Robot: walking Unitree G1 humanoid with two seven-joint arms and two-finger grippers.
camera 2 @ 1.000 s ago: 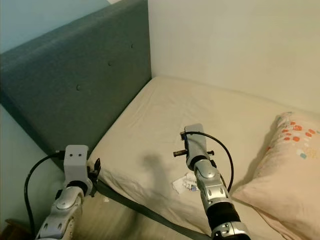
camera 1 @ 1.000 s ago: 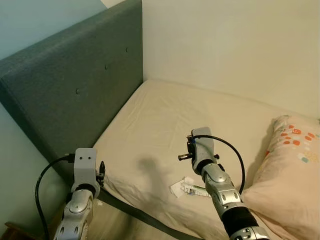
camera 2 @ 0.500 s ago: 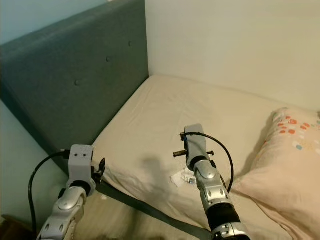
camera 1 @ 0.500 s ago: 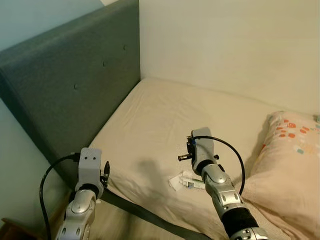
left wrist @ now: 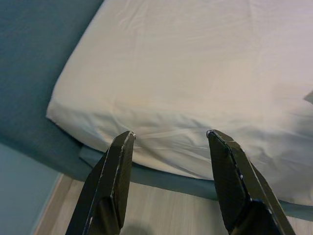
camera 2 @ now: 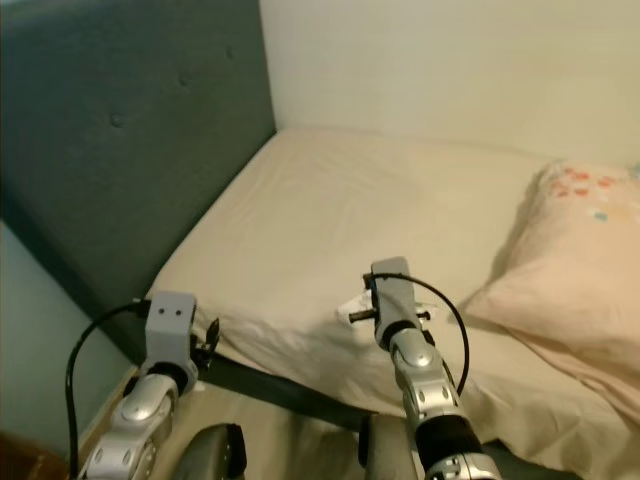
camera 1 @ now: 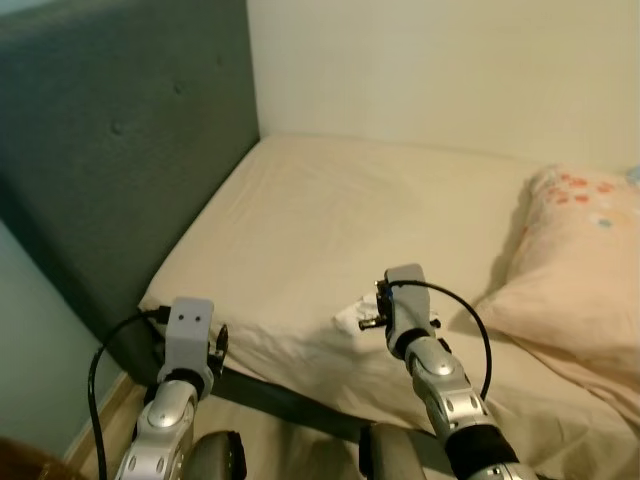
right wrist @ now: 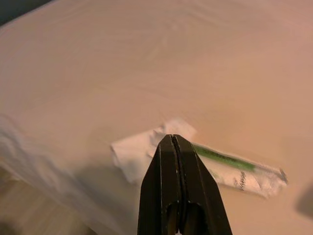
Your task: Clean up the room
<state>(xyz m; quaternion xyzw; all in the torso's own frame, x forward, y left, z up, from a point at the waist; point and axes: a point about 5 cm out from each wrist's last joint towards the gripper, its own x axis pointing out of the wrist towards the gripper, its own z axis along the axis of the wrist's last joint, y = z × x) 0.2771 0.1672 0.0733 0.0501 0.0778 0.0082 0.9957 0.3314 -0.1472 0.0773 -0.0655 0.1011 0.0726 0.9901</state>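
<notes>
A crumpled white wrapper (right wrist: pixel 205 159) with a green stripe lies on the bed (camera 1: pixel 330 220), close to the near edge of the mattress and roughly midway between the grey headboard (camera 1: pixel 110 150) and the patterned pillow (camera 1: pixel 575 260). From the head camera only a white corner of it peeps out beside the right wrist (camera 1: pixel 350 315).

The right end effector (right wrist: pixel 172 139) hangs just over that wrapper with its two black fingers pressed together, holding nothing. In the right wrist view the fingertips sit over the bunched, paler end of the wrapper, while the striped, flatter part runs off to one side — so the long axis lies across the line of the fingers rather than along it. That is the relation the next move seems to depend on: the fingers would have to part first and then come down astride the narrow width, probably near the bunched end directly beneath them. The picture is soft, so how high the tips stand above the sheet is hard to judge.

The left end effector (left wrist: pixel 168 137) is spread wide and empty, low by the mattress corner nearest the headboard, aimed at the side of the mattress and the floor (left wrist: pixel 161 215). It is well apart from the wrapper — the right arm is clearly the nearer one.
</notes>
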